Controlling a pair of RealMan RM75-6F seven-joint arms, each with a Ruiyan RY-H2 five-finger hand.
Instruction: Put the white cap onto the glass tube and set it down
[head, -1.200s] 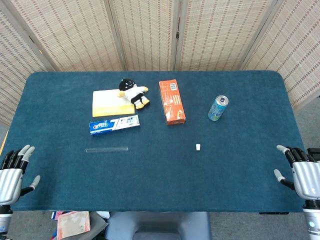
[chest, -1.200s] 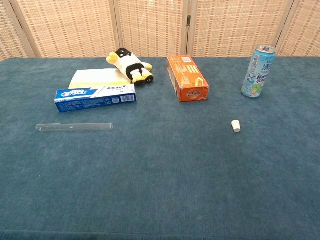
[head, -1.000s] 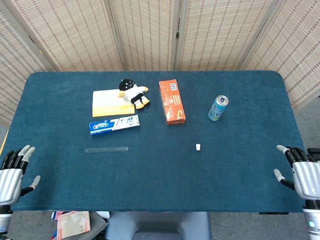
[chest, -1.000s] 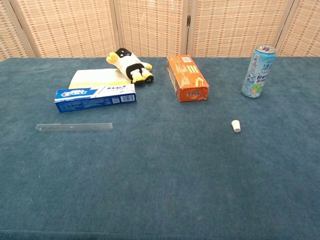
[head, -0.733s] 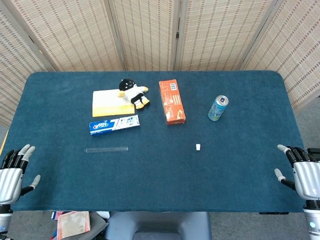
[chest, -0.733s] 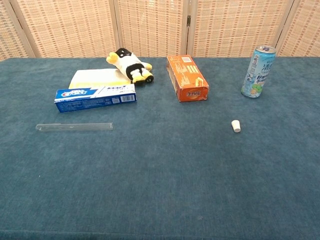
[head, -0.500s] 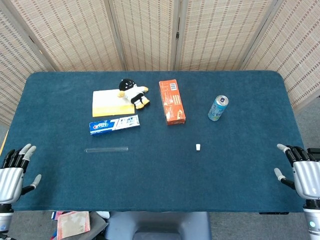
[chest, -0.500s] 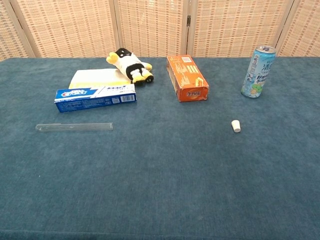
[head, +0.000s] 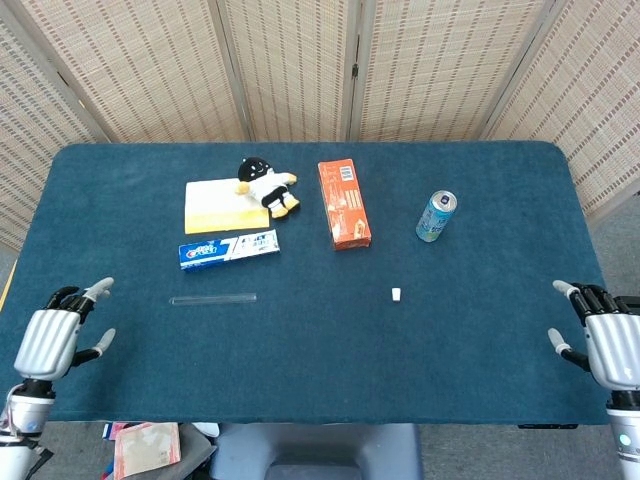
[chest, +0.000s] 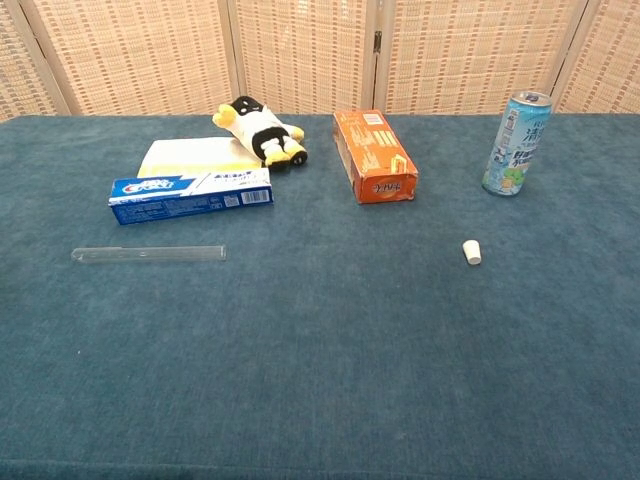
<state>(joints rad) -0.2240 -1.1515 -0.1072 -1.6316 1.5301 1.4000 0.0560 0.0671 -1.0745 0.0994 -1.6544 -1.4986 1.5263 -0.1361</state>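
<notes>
Head view: left hand, lower left of frame, has lifted and swung inward over the blue felt tabletop, fingers spread, empty; likely the start of a reach for the clear glass tube lying left of centre. Right hand, lower right, unmoved, fingers apart, empty. Small white cap right of centre, well apart from the tube.

Chest view: neither hand visible; tube and cap unmoved, uncapped.

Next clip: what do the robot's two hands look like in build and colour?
Both the left hand and the right hand have silver-grey metal backs, black finger segments and pale grey fingertips. Each sits on a black wrist. No cables or markings are legible.
</notes>
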